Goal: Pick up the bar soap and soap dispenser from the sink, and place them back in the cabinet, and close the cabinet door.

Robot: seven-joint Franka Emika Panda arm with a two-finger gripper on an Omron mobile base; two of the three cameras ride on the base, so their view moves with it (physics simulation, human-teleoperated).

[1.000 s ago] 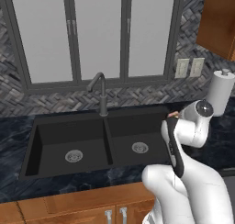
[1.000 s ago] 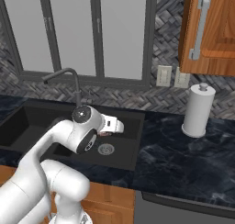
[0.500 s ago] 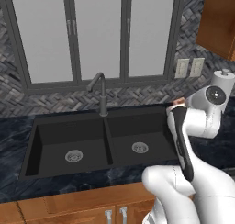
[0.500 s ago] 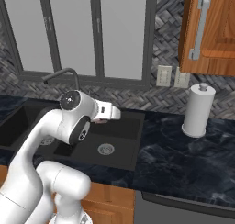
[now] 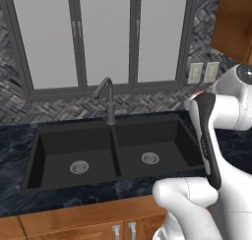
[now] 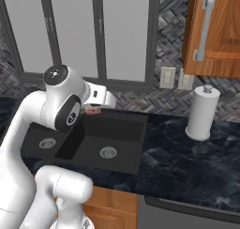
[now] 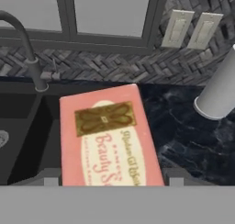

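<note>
- Clearly, the end effector (image 7: 108, 184) grips the bar soap (image 7: 108, 136), long axis running up the hand view.
- The cabinet door (image 6: 213, 33) sits upper right of the right base view, well apart.

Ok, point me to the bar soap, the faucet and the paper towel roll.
bar soap (image 7: 108, 140): hand view, middle of its pink printed face.
faucet (image 5: 109, 100): left base view, on its upright neck.
paper towel roll (image 6: 202, 113): right base view, middle of the white roll's side.
</note>
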